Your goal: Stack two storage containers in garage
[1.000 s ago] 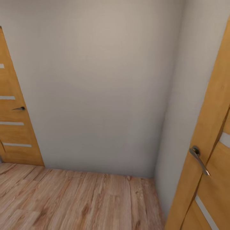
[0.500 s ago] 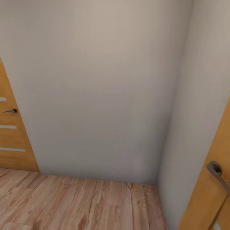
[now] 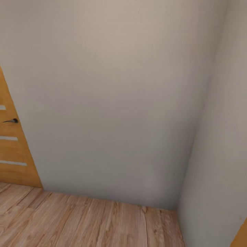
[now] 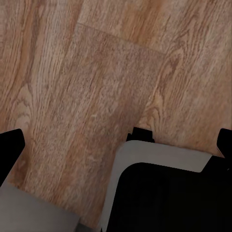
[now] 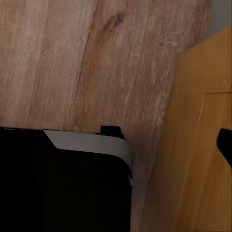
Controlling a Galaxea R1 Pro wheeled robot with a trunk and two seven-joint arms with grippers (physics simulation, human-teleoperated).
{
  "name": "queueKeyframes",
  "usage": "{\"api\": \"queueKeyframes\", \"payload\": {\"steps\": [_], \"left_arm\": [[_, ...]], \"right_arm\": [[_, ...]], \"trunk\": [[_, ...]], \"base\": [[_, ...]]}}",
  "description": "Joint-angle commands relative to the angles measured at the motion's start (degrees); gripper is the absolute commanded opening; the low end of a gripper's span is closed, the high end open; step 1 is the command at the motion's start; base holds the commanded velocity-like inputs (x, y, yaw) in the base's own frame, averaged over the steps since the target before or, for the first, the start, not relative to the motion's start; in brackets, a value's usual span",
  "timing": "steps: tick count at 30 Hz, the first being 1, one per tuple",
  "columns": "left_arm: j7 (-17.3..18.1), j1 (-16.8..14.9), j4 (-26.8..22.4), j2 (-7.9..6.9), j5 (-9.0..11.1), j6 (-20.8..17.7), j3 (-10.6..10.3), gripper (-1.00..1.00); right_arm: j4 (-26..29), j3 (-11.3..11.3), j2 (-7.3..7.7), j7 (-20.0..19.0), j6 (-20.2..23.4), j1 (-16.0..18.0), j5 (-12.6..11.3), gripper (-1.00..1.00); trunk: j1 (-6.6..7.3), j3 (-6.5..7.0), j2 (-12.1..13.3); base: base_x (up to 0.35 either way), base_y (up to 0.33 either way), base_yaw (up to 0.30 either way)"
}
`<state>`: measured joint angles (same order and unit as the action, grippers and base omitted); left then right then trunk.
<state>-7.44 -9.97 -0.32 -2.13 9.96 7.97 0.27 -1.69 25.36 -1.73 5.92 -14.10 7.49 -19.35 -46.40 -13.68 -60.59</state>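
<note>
Bare wall [image 3: 113,103] corner, plank floor [image 3: 85,223], wooden door [image 3: 12,151]

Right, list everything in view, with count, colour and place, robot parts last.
wall: two faces meeting in a corner, pale grey, ahead and to the right in the head view.
door: one, orange wood with pale strips and a dark handle, at the left edge of the head view.
second door: one, orange wood, right wrist view.
floor: light wood planks, below the wall.
robot body: black and grey, both wrist views, over the floor.
</note>
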Motion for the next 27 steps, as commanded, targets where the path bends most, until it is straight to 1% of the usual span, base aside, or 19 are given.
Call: {"api": "queueKeyframes", "payload": {"steps": [1, 17, 27], "left_arm": [[-0.03, -0.05, 0.06, 0.01, 0.32, 0.20, -0.01, 1.00], [-0.03, -0.05, 0.06, 0.02, 0.32, 0.23, -0.01, 1.00], [-0.03, -0.05, 0.06, -0.05, 0.33, 0.43, -0.01, 1.00]], "right_arm": [[-0.18, 0.48, -0.03, 0.08, -0.31, 0.07, -0.42, 1.00], [-0.17, 0.48, -0.02, 0.06, -0.31, 0.07, -0.42, 1.00], [-0.18, 0.48, -0.02, 0.06, -0.31, 0.07, -0.42, 1.00]], "trunk": [[-0.04, -0.07, -0.04], [-0.04, -0.07, -0.04], [-0.04, -0.07, -0.04]], "base": [[0.322, 0.000, 0.259], [0.320, 0.000, 0.269], [0.028, 0.000, 0.270]]}}
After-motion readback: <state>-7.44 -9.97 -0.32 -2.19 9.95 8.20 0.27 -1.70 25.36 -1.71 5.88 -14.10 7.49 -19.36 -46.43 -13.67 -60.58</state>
